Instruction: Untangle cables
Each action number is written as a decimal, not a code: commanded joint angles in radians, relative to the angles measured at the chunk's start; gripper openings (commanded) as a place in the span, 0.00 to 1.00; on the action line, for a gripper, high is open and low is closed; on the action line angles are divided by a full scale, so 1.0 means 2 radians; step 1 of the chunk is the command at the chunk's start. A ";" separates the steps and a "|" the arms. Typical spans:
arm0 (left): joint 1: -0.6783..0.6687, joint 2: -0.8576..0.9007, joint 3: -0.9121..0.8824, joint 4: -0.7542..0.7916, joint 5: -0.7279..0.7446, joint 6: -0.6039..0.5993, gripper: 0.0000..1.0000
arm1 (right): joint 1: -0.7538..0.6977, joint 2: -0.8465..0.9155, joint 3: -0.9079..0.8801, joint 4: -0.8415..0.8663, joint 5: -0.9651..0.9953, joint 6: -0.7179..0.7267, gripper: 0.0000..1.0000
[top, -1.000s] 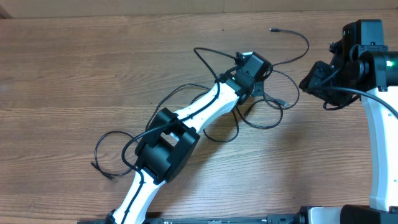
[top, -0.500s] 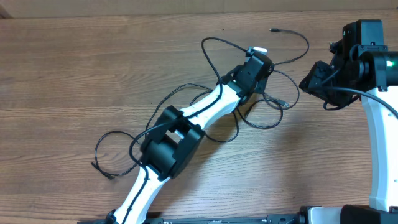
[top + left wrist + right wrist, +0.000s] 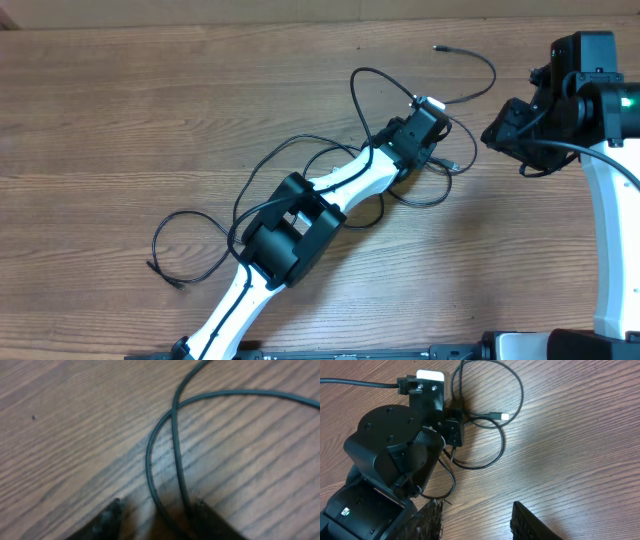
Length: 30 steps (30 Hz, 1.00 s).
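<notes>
Straddling, jaws apart, two strands of the thin black flexible cables (image 3: 174, 435), the left gripper (image 3: 157, 522) has slid right and slightly down in the overhead frame, leaving their loop almost in place, so the centre-right tangle looks only partly loosened; the right gripper (image 3: 477, 517) waits parted, empty.

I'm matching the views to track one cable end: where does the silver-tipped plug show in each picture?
Overhead: silver-tipped plug right of centre, just beyond the left arm's tip.
Left wrist: not in it.
Right wrist: upper right of centre, inside a cable loop.
Shared landmark: white block on the left arm's wrist.
</notes>
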State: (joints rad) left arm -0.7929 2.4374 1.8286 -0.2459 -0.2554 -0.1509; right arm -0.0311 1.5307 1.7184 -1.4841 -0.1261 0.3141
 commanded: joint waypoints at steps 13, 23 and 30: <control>0.024 -0.074 0.003 -0.172 -0.071 -0.050 0.04 | -0.002 0.000 0.001 0.020 0.002 0.002 0.51; 0.059 -0.129 0.003 -0.248 0.023 -0.109 0.04 | -0.002 0.001 -0.006 0.054 0.003 0.002 0.62; 0.105 -0.133 0.003 -0.258 0.130 -0.146 0.04 | 0.009 0.006 -0.108 0.181 -0.009 -0.005 0.65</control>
State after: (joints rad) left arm -0.6380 2.1796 1.8378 -0.7540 -0.1410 -0.3725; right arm -0.0296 1.5307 1.6047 -1.1995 -0.1276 0.3138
